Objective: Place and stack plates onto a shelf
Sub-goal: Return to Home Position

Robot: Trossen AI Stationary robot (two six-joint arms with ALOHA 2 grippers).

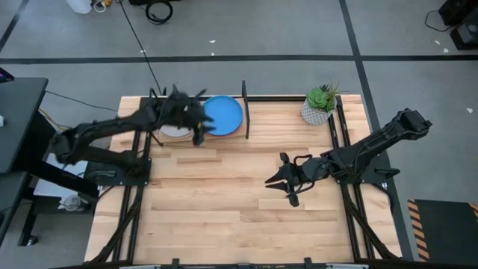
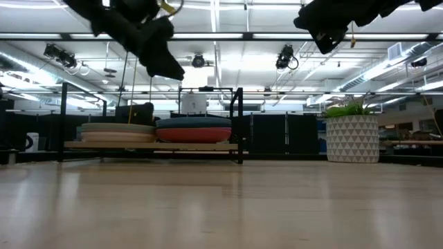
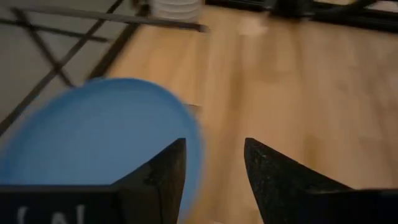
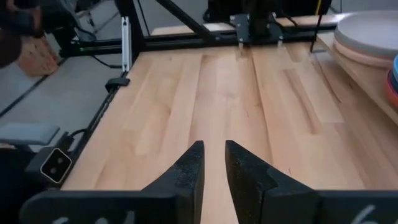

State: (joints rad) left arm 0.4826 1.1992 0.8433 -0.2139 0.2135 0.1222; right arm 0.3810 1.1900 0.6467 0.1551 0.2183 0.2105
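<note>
Left gripper (image 1: 200,134) above blue plate (image 1: 224,114)

No legible txt, brand, no. or sign anywhere. Faint white marks on body of left gripper (image 3: 214,144) and right gripper (image 4: 214,145), cut off at frame edge, unreadable. Hazard-striped tape (image 1: 415,228), lower right of high view: stripes only, no wording.

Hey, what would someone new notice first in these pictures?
The bright blue plate topping a stack on the shelf at the table's far edge stands out first. The left gripper hovers open just beside it, and a potted plant stands further right. The right gripper waits mid-table.
</note>
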